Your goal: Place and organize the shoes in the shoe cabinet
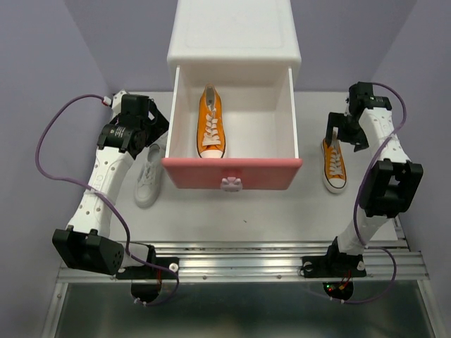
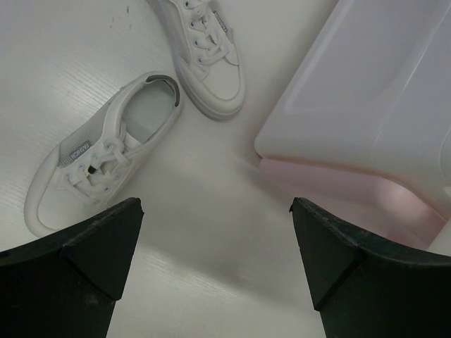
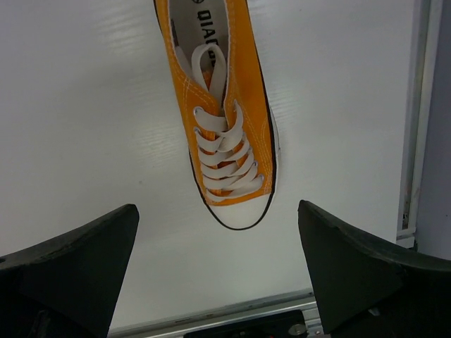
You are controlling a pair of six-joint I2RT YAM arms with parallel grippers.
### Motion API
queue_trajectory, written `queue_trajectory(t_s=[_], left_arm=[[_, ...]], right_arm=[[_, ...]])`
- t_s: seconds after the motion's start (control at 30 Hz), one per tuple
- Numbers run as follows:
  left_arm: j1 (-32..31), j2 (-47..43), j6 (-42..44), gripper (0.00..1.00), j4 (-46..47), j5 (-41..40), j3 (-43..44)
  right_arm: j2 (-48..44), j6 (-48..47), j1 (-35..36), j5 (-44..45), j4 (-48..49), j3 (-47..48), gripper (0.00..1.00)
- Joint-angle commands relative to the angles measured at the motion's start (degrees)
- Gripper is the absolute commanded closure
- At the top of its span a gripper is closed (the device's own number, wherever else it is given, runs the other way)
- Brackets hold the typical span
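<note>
The shoe cabinet (image 1: 234, 32) stands at the back centre. Its upper drawer (image 1: 232, 172) with the darker pink front is pulled out, and one orange shoe (image 1: 211, 123) lies inside on the left, toe toward me. The second orange shoe (image 1: 334, 165) lies on the table right of the drawer, also in the right wrist view (image 3: 225, 120). My right gripper (image 1: 340, 132) (image 3: 217, 208) is open above it, empty. One white shoe (image 1: 149, 176) lies left of the drawer; the left wrist view shows it (image 2: 106, 155) and its mate (image 2: 204, 49) beside the cabinet's pale pink lower front (image 2: 366, 105). My left gripper (image 1: 155, 130) (image 2: 215, 208) is open and empty above them.
The open drawer reaches far over the table, its white bunny knob (image 1: 231, 184) pointing toward me. A metal rail (image 1: 239, 253) runs along the near edge of the table. Purple walls close in the back and both sides. Purple cables (image 1: 49, 141) loop off each arm.
</note>
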Motion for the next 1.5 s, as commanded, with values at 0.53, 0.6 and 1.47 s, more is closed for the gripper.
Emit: queue_trajectory(t_s=[0.53,0.6,1.47], left_arm=[[0.3,-1.2,0.1,0.01,-1.0,-1.0,-1.7],[0.3,-0.7,0.1,0.01,-1.1,-1.0,-1.7],[0.2,3.2,0.2,0.01,-4.5,-2.4,3.7]], right_arm=[[12.8,-2.1,-0.7,-5.2,7.1,0.7,0.05],[12.9,-1.9,-1.4,-4.8,7.5,-0.3,0.1],[2.3,6.4,-3.1,-4.6,11.5,0.1,0.99]])
